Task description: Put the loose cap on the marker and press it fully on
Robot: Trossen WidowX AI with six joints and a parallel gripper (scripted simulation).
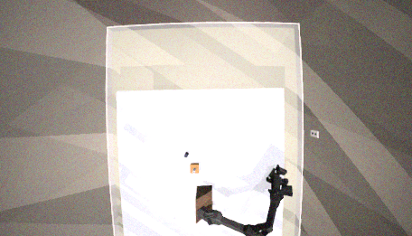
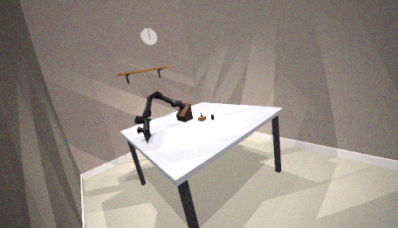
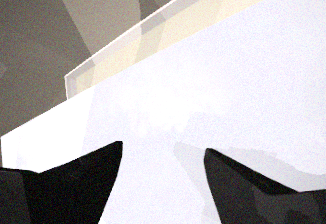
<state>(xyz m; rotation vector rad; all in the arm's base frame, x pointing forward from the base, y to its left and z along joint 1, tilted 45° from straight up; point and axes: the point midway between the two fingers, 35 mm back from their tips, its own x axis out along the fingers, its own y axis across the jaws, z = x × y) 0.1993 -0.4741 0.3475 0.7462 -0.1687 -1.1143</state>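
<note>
The orange holder block (image 1: 194,167) (image 2: 202,119) sits near the middle of the white table (image 1: 158,113) (image 2: 227,128) (image 3: 265,75), with the marker (image 2: 201,114) upright in it. The small dark cap (image 1: 186,154) (image 2: 212,117) stands loose on the table just beyond the block, apart from it. My gripper (image 1: 276,172) (image 2: 147,138) (image 3: 164,151) is far from both, low over the table near one side edge. Its fingers stand partly open, and only bare table shows between them in the wrist view.
The arm's brown base (image 1: 204,202) (image 2: 184,114) stands on the table near the block. The table's edge and the pale floor (image 3: 135,45) show close ahead in the wrist view. A wall shelf (image 2: 143,71) and a clock (image 2: 148,36) are behind.
</note>
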